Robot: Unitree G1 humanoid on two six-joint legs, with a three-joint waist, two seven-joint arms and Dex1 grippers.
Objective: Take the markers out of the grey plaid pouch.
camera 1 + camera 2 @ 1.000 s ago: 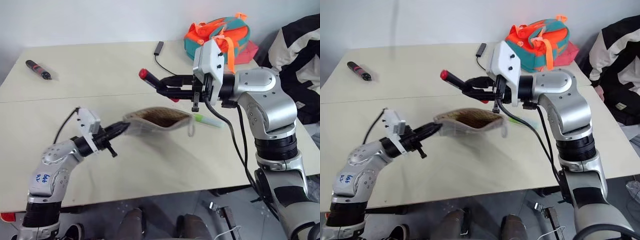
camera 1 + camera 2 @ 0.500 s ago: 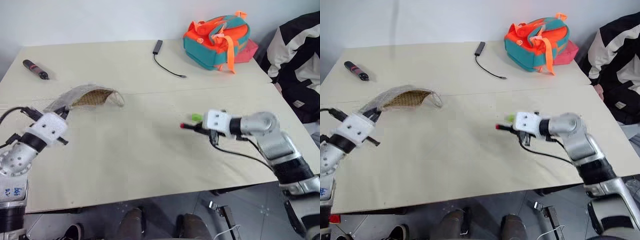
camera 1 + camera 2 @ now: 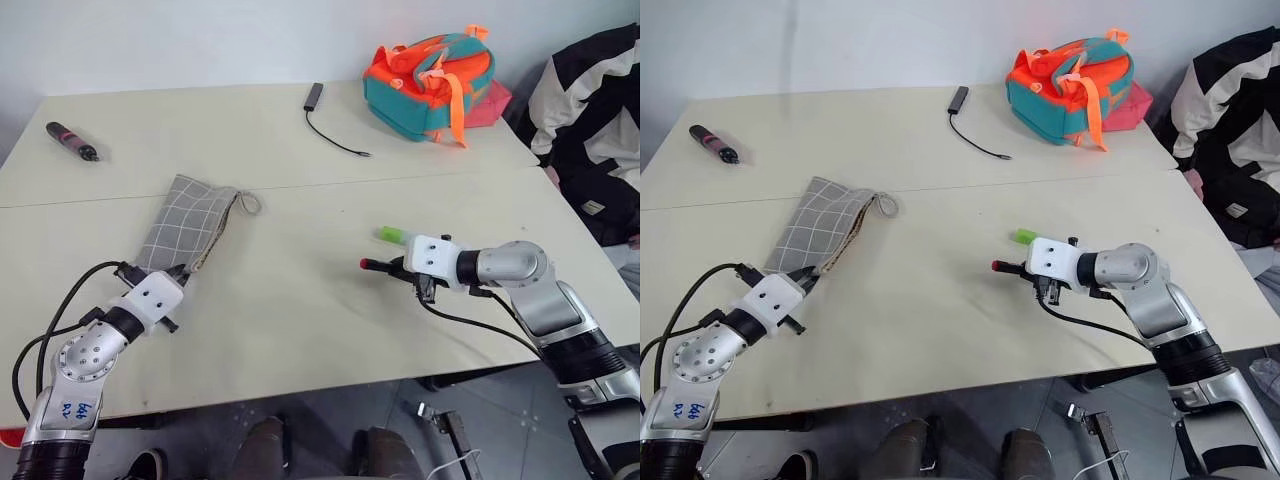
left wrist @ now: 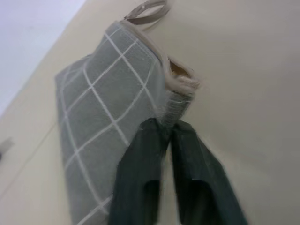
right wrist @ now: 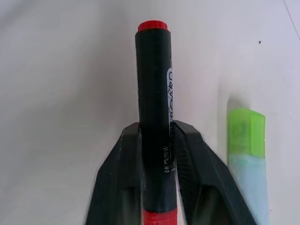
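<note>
Grey plaid pouch point(image 3: 186, 224) now flat, dark marker point(image 5: 154, 122) with white lettering

pouch point(image 3: 187, 226): I see grey fabric crossed by thin white grid lines, a beige edging along the opening, a brownish lining.
cord loop point(image 3: 247, 204): beige.
dark marker point(image 5: 155, 122): I read a black barrel with white lettering, red at both ends.
green marker point(image 5: 247, 159): bright light-green cap, paler whitish-green body.
left gripper point(image 4: 166, 132): I see 2 black fingers on a white housing.
right gripper point(image 5: 155, 136): 2 black fingers, white housing behind them.
table point(image 3: 300, 300): pale cream, plain.
backpack point(image 3: 432, 72): orange and teal, with orange straps.
pen-like object point(image 3: 75, 140): black with a red band.
cable point(image 3: 335, 134): black.
</note>
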